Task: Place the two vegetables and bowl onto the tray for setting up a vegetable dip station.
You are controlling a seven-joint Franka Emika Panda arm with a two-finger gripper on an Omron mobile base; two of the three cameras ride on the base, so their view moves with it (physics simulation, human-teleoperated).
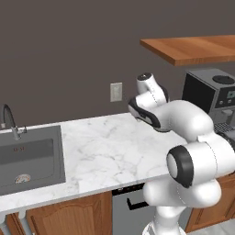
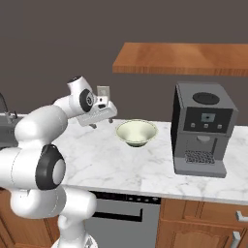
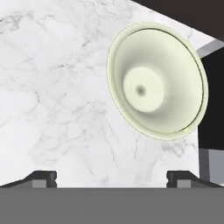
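Pincer [image 2: 98, 125] hangs above the white marble worktop [image 2: 121, 164] with its jaws spread wide and nothing between them; in the hand view its two dark fingertips [image 3: 41, 178] stand far apart at the lower edge, bare marble between them. The white arm rises from the base, folds at a bulky elbow and reaches forward, the wrist bent so that the hand points down at the worktop, well above it.

The pale cream bowl [image 2: 136, 132] with its light green tint sits upright on the worktop just beside the pincer, to its right in the right base view and ahead and to the right in the hand view [image 3: 156, 81], apart from both fingertips. Its inside is bare.

Beyond the bowl, farther from the pincer on that same side, a grey coffee machine [image 2: 203, 128] stands on the worktop under a wooden shelf [image 2: 184, 59]. On the pincer's other side, well apart, a dark sink [image 1: 28, 158] with a tap [image 1: 10, 121] is set into the worktop.
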